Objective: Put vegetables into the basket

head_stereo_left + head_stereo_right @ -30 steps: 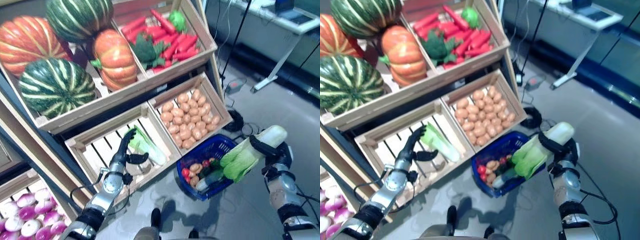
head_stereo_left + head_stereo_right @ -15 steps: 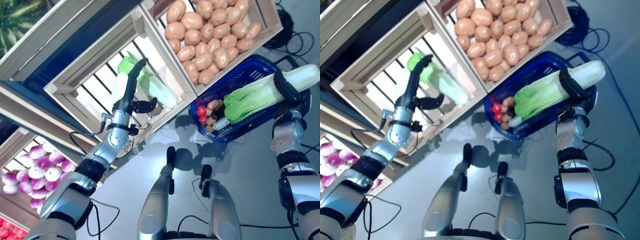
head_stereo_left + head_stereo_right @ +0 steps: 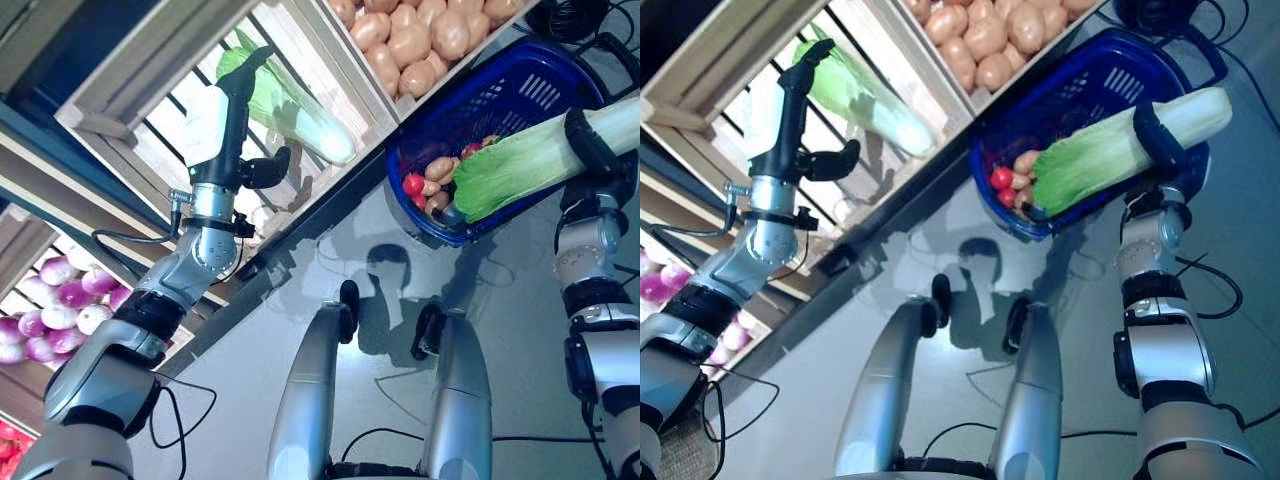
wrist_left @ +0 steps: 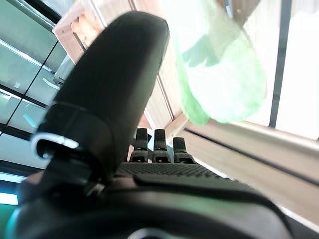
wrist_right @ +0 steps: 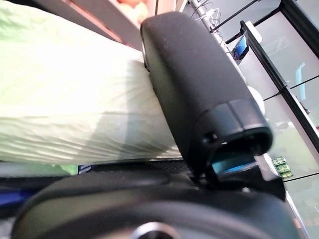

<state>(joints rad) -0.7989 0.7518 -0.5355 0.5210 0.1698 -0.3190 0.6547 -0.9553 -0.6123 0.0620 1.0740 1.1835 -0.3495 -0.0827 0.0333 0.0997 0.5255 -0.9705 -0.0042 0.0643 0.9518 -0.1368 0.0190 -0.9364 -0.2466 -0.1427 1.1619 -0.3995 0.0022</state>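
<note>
So the cabbage (image 3: 1110, 150) in my right hand (image 3: 1155, 135) had dropped lower than a second back, fingers wrapped round its white stalk, leafy end now over the blue basket (image 3: 520, 95) and right above the potatoes and tomatoes in there. Head camera tipped down a lot too. Basically one release from done. Left hand (image 3: 225, 125) sat open, fingers straight, beside the second cabbage (image 3: 300, 110) in the slatted crate (image 3: 130, 100). No readable labels anywhere.

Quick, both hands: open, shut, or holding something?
Left hand: open, fingers straight, beside the cabbage in the crate.
Right hand: shut on the cabbage above the blue basket.
</note>
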